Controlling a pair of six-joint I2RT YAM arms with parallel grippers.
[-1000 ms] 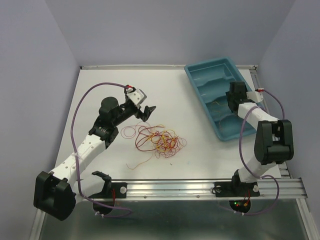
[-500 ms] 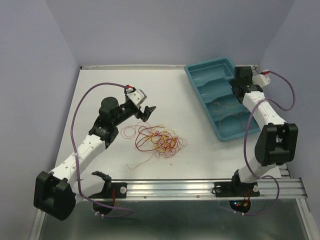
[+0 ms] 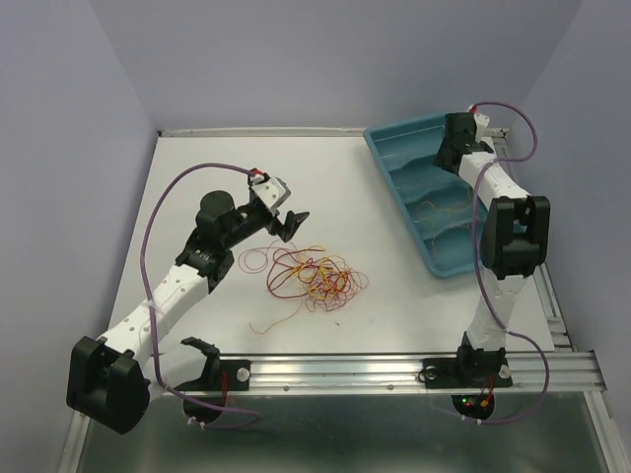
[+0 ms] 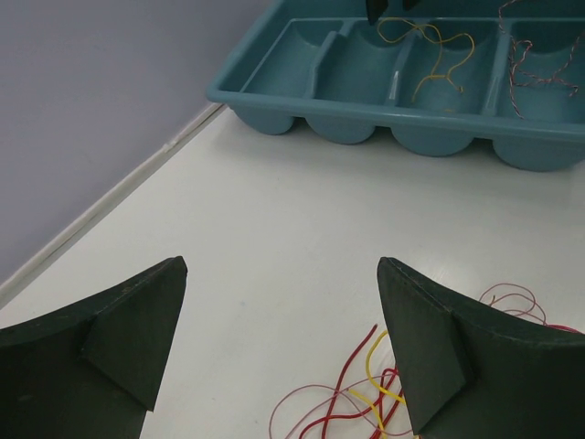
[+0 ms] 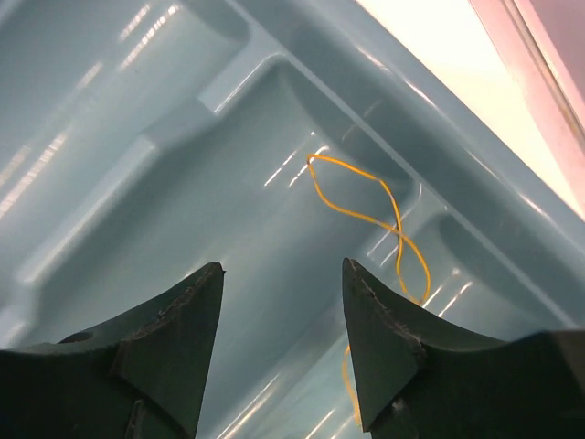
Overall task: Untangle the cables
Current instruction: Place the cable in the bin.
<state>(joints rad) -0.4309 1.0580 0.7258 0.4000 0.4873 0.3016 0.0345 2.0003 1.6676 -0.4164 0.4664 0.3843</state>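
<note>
A white desk (image 3: 394,315) carries a teal compartment tray (image 3: 412,148) at its 2 o'clock corner. The left gripper (image 3: 292,223) hovers, jaws spread wide and empty, just at 11 o'clock of the cables (image 3: 311,276), a loose red, orange and yellow tangle lying near the desk's centre. The right gripper (image 5: 283,265), likewise spread and holding nothing, hangs over a tray compartment where a single orange strand (image 5: 313,159) curls.
</note>
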